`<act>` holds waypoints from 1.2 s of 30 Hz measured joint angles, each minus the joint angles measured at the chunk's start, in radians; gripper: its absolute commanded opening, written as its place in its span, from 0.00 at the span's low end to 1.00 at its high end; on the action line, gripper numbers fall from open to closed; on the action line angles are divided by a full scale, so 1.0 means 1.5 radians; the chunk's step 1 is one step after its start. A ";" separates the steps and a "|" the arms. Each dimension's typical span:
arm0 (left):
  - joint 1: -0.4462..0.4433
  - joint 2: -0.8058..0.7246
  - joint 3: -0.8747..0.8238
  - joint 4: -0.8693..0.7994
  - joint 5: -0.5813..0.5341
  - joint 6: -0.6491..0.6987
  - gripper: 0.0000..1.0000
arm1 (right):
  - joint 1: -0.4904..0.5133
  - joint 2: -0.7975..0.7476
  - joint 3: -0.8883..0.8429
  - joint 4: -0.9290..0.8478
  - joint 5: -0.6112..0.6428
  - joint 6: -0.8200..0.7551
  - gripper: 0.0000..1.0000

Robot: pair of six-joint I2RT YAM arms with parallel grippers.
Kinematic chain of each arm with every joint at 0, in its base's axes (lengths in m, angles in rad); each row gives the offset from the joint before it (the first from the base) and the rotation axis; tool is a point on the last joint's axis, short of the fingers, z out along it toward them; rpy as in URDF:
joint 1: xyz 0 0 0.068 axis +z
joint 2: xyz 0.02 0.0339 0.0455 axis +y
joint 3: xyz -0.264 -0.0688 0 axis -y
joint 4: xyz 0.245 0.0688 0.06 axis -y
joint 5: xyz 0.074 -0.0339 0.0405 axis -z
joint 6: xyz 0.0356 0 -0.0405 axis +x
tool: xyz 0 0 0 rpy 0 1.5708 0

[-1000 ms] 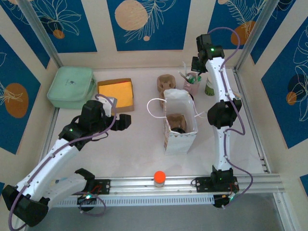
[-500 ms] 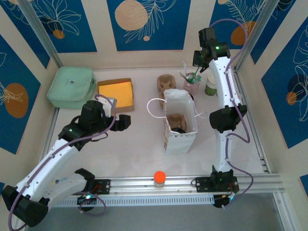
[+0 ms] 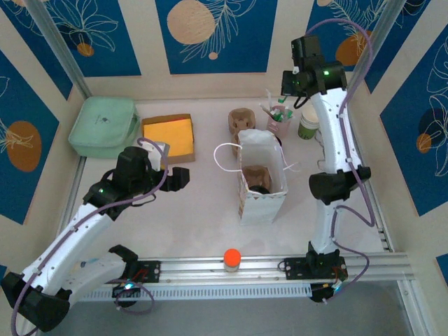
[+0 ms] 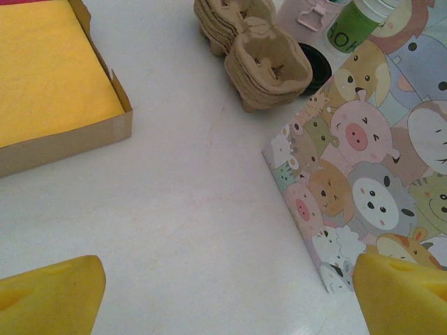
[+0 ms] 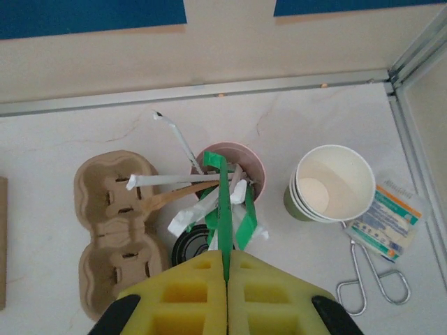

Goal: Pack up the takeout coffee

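- The right end effector (image 5: 228, 269) had its yellow foam pads pressed together on a thin green wrapped stick (image 5: 222, 202). The stick ran straight out from the seam between the pads, across the pink cup (image 5: 251, 159) of sticks below. Whether its far end was clear of that cup could not be told
- The takeout coffee (image 3: 260, 187) looked to be already packed: a dark round top sat in a cardboard cup carrier (image 3: 253, 173) inside the upright paper bag (image 4: 363, 174) mid-desk. Its green side was hidden, so this is a judgement
- From the right end effector, the bag's open mouth lay back toward the arm bases and to the left, well apart. The stick would probably need to go in lengthwise beside the coffee
- The left end effector (image 4: 223, 296) hovered with pads wide apart and nothing between them, over bare desk (image 4: 174, 209) just left of the bag. It was the nearer of the two to the coffee
- A black lid (image 5: 183, 246) lay just beside the pink cup; whether a cup stood under it could not be told
- The bag bore cartoon animals and no words. The stack of lidless paper cups (image 5: 330, 183) showed cut-off dark letters on its green side in the left wrist view. The print on the sachet (image 5: 386, 213) beside it was too small to read
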 measured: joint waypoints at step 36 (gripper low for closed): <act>0.000 0.020 0.000 0.021 0.006 -0.002 0.90 | 0.080 -0.453 -0.349 -0.011 -0.207 -0.025 0.07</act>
